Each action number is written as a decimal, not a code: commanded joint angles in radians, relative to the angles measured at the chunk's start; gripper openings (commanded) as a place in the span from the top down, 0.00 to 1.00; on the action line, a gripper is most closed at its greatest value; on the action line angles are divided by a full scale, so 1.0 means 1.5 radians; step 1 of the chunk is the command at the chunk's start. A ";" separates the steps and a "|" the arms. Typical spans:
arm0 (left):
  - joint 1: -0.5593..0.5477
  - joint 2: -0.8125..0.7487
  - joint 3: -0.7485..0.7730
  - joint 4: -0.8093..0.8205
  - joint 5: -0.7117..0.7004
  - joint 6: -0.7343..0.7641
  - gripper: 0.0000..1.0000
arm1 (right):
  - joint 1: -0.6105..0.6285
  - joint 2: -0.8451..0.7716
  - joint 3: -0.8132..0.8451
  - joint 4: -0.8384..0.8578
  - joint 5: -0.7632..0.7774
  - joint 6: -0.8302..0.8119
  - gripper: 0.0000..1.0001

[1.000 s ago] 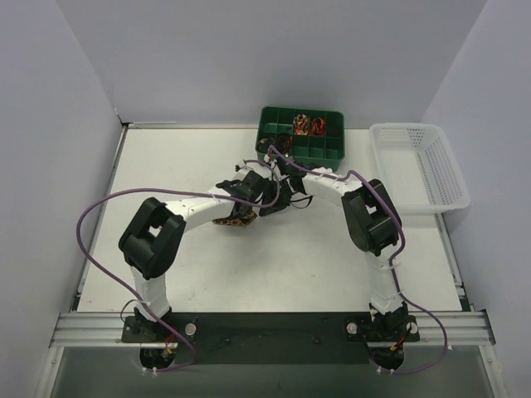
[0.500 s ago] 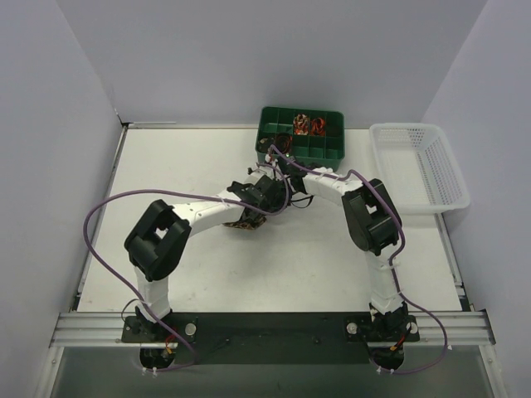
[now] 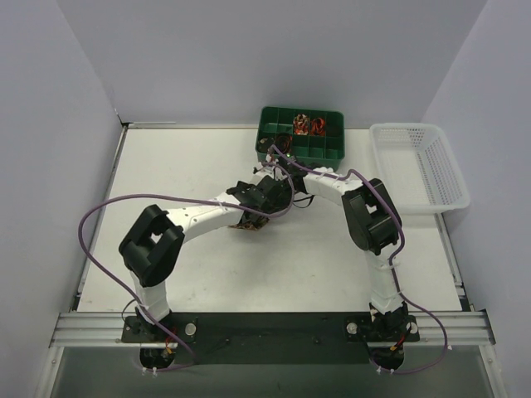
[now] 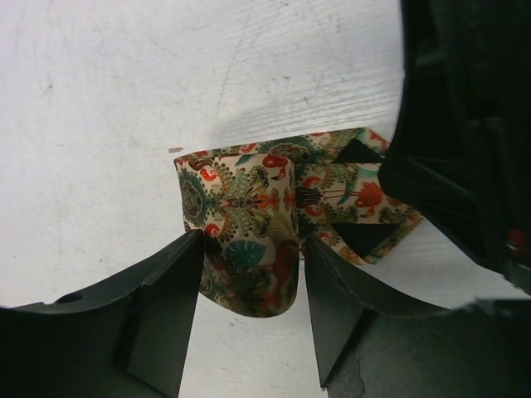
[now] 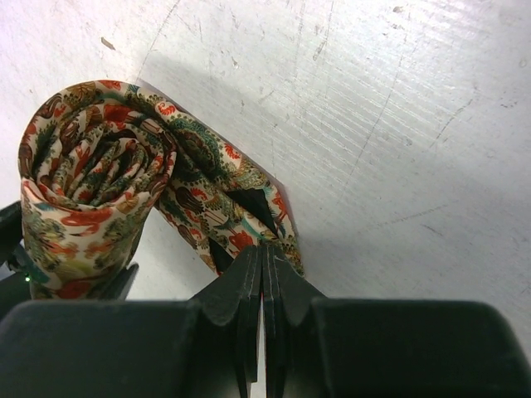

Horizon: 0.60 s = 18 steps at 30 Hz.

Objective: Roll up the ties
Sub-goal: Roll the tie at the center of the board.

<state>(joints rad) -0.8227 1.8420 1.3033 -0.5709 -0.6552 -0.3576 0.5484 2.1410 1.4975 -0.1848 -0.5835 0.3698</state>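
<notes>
Jaws of both arms were gathered on one nearly rolled tie [image 4: 249, 240], lying on the table [image 3: 182, 166] just on the near side of the green compartment tray [image 3: 323, 159].
Around the coil the left jaws stood partly parted, close against both its sides, and whether they gripped it could not be told; the right jaws were pressed shut, tips at the tie's loose pointed tail. Most of that tie was wound, so tucking the tail and stowing the coil looked left to do. Other coiled ties [image 3: 309, 124] sat in two middle compartments of the tray's far row; dark ones also showed in the left cells of its near row. Just right of the tray, the white basket [image 3: 419, 166] showed nothing inside.
</notes>
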 commanded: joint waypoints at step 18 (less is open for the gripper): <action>0.015 -0.068 -0.105 0.256 0.286 -0.060 0.38 | -0.031 -0.017 -0.016 -0.017 0.004 -0.004 0.99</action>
<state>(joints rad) -0.8196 1.7763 1.1664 -0.3107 -0.3302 -0.4114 0.5095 2.1410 1.4811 -0.1879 -0.5804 0.3695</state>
